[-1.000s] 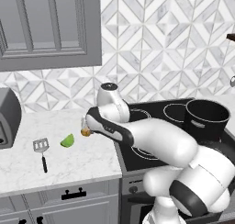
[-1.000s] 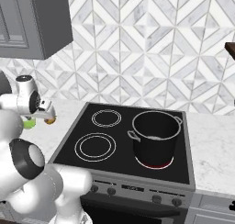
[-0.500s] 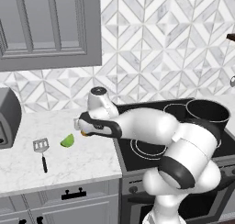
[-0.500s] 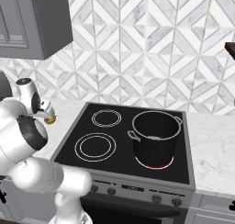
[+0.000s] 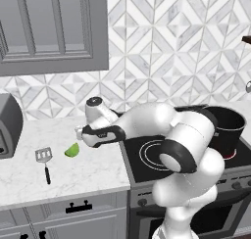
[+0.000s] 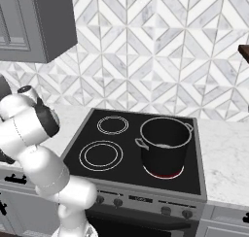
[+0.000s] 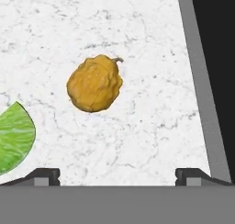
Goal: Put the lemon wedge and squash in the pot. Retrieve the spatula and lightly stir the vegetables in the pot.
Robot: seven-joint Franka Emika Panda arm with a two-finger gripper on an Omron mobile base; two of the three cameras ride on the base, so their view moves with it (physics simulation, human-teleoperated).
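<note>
The orange-yellow lumpy squash [image 7: 95, 83] lies on the white marble counter [image 7: 151, 126], straight ahead of my gripper [image 7: 117, 176], whose fingertips [image 7: 44, 175] stand wide apart with nothing between them. The green lemon wedge [image 7: 13, 138] lies close beside the squash; in the left base view the lemon wedge [image 5: 72, 150] sits just left of my gripper [image 5: 81, 134], which hovers low over the counter. The spatula [image 5: 45, 160] lies flat further left. The black pot [image 6: 165, 143] stands on the front right burner, and this pot [image 5: 226, 130] shows behind my arm.
A grey appliance [image 5: 7, 130] stands at the counter's far left, under a grey wall cabinet [image 5: 54, 27]. The stove's grey edge [image 7: 202, 81] runs close to the squash. Two bare burners [image 6: 102, 156] lie left of the pot.
My hand has swung left along the counter, from near the stove's edge to just beside the lemon wedge. The jaws have stayed open. Nothing on the counter has moved.
</note>
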